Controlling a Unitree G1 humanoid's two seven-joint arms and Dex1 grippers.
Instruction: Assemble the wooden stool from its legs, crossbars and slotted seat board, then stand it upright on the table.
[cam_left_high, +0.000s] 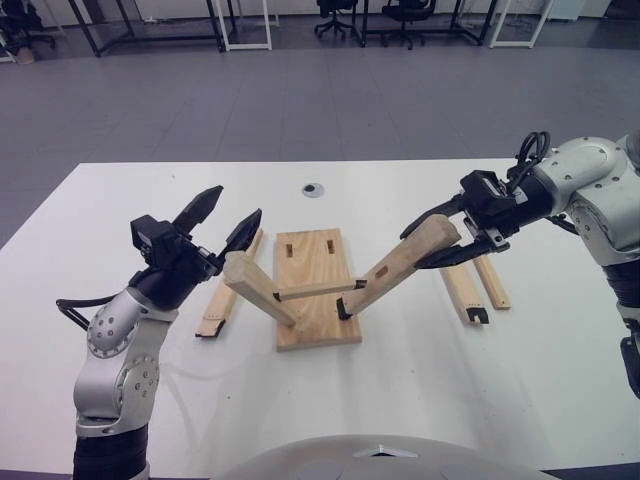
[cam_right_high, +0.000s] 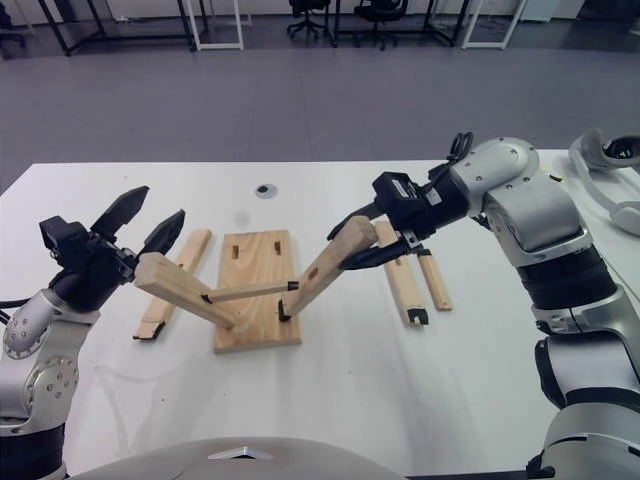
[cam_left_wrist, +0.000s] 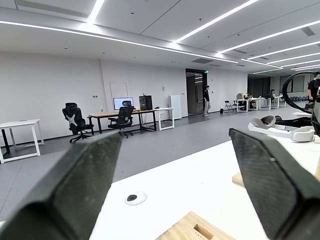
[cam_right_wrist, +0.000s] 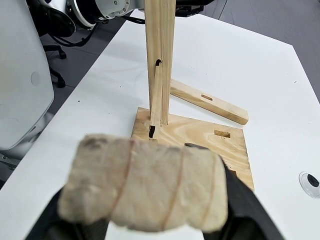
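Right now my right gripper (cam_left_high: 425, 247) is clamped on the upper end of one leg (cam_left_high: 395, 270), which slants down to the seat board (cam_left_high: 315, 255) lying flat on the white table (cam_left_high: 150, 200). From my right wrist the leg's end grain hides most of the fingers (cam_right_wrist: 240, 200), which show as dark edges on either side of it. A thin crossbar (cam_left_high: 315, 291), its end near this leg free, sticks out from a second leg (cam_left_high: 262, 290) leaning the other way, so the two legs form a V over the board. My left gripper (cam_left_high: 236, 203) hangs just above the second leg's top end with its fingers (cam_left_wrist: 65, 195) spread apart and nothing between them; I cannot tell whether the leg touches the nearer finger. The legs' lower ends cover part of the board, so I cannot tell whether they sit in slots or merely rest on the wood. A spare leg (cam_left_high: 222, 305) lies beside the board on my left, and two more wooden pieces (cam_left_high: 462, 292) lie on my right, their far ends hidden behind my right gripper.
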